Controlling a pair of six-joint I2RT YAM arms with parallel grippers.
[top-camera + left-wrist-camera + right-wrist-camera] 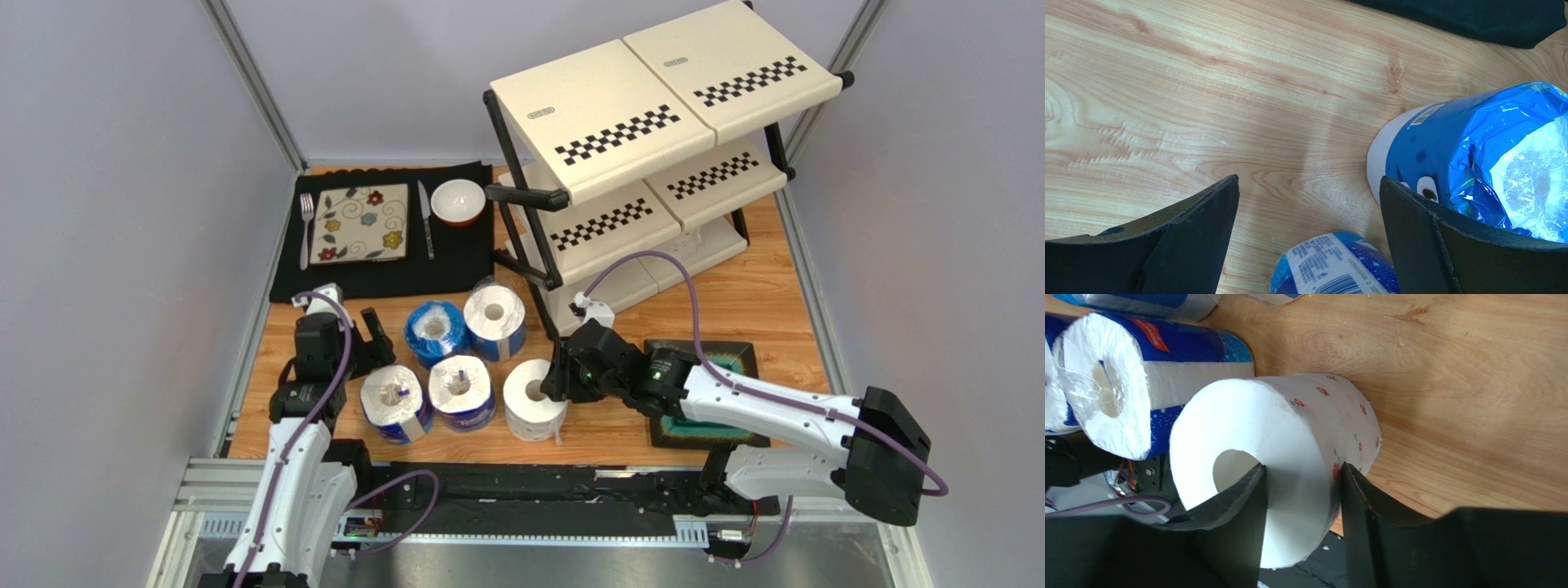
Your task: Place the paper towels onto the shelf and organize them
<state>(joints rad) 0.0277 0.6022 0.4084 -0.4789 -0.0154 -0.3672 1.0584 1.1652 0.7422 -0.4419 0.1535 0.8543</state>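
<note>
Pinching the plain white roll (532, 398) by its wall with the right gripper (1301, 473), one finger down the core, near the table's (761, 306) near edge. Just left, four blue-wrapped rolls (461, 392), left gripper (1308, 184) gaping beside them; shelf (638, 116) close behind, back right.

Glossy plastic wrapper (1475, 141), matt paper roll (1290, 429), grained wooden table (1475, 386).
</note>
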